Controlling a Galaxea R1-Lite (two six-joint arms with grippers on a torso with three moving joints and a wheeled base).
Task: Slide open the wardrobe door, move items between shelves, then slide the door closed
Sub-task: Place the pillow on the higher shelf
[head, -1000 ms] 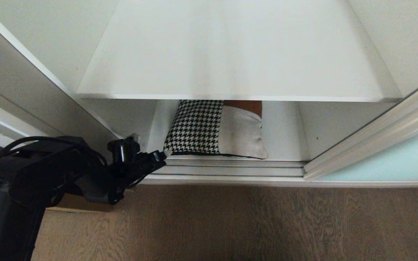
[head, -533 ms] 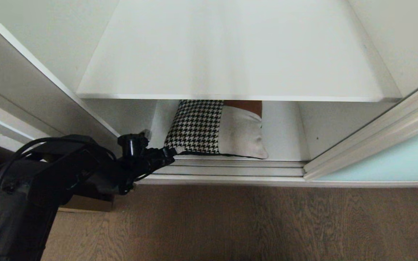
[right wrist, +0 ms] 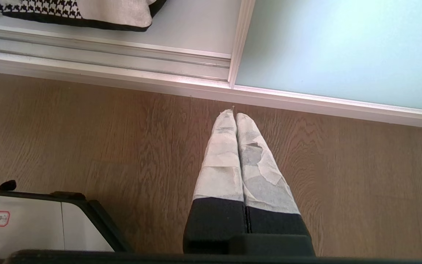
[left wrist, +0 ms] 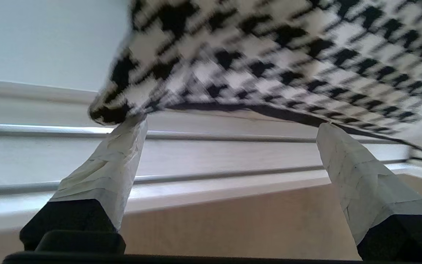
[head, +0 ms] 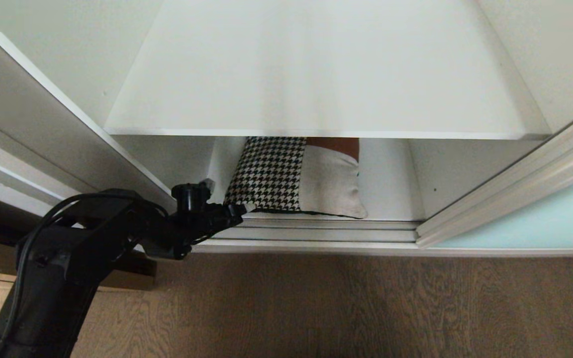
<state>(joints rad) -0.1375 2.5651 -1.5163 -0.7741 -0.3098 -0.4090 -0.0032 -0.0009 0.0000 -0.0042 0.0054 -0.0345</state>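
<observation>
now: left gripper (head: 227, 215) jaws spread wide at houndstooth corner of cushion (head: 294, 176) on lower shelf (head: 391, 199); right gripper (right wrist: 235, 115) jaws pressed together above floor (right wrist: 86, 139).

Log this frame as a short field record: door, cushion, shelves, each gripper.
door: sliding wardrobe door slid to the right, compartment open
cushion: cushion lies on the bottom shelf, houndstooth part toward the left, its front edge by the door track
upper shelf: upper shelf bare in what shows
left gripper: left gripper open, fingertips at the cushion's front left corner, not closed on it
right gripper: right gripper shut, empty, above the wooden floor before the door
</observation>
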